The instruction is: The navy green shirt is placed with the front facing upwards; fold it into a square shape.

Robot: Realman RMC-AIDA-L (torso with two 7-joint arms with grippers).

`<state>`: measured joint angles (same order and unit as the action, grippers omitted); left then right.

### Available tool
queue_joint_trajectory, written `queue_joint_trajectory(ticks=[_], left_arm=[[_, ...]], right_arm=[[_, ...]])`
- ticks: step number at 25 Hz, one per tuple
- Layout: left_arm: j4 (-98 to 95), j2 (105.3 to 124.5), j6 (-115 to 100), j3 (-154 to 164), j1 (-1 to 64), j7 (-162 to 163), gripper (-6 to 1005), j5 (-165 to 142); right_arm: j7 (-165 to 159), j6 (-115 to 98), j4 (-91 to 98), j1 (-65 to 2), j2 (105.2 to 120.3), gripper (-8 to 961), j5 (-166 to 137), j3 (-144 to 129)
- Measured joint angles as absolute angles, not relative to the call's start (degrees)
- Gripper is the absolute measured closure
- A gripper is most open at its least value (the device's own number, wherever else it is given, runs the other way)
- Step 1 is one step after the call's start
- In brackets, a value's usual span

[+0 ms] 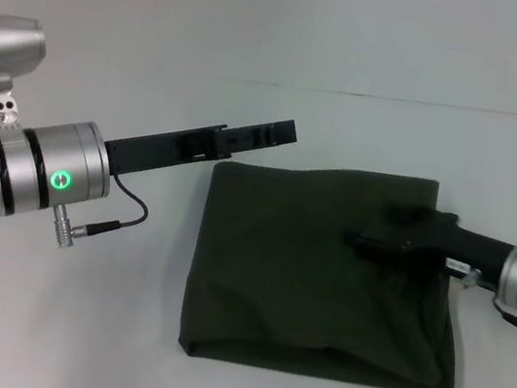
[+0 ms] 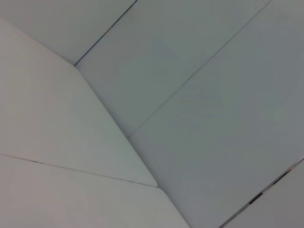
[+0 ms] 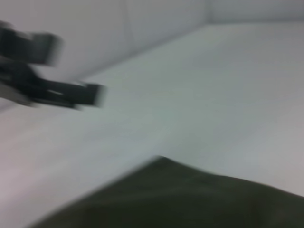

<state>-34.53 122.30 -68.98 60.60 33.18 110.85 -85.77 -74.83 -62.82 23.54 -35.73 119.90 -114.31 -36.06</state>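
The shirt (image 1: 315,272) is soft matt cloth, the table (image 1: 71,322) smooth and matt, the arms' (image 1: 35,173) housings brushed metal.

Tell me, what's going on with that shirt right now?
Navy green shirt folded roughly square, plain side up. Left gripper off its far left corner. Right gripper over its right half. Nothing in the way.

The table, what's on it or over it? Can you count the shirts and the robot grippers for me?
Shirts: 1, the folded navy green shirt, plain side up.
Grippers: 2, the left gripper beside the shirt's far corner, the right gripper over the shirt.
Total: 3
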Motion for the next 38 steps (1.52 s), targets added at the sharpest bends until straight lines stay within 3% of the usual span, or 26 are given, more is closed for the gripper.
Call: queue_joint_trajectory(ticks=[9,23,38], left_arm=[[-34.38,122.43,-68.90,60.84,33.48,110.77,75,-85.83],[-34.20,122.41,-68.62,60.48,33.13,109.58,76,-85.87],[-34.33,122.43,-68.39,60.89,33.63,109.51,77,-85.87]], right_arm=[[-76.42,-55.08,23.93,-34.35,119.77,30,-113.50,-35.52],[-75.81,-84.07,35.87,-24.17,119.58,31,-109.58,-36.27],[-75.80,-80.66,30.06,-19.01,119.62,30,-114.85,-35.00]])
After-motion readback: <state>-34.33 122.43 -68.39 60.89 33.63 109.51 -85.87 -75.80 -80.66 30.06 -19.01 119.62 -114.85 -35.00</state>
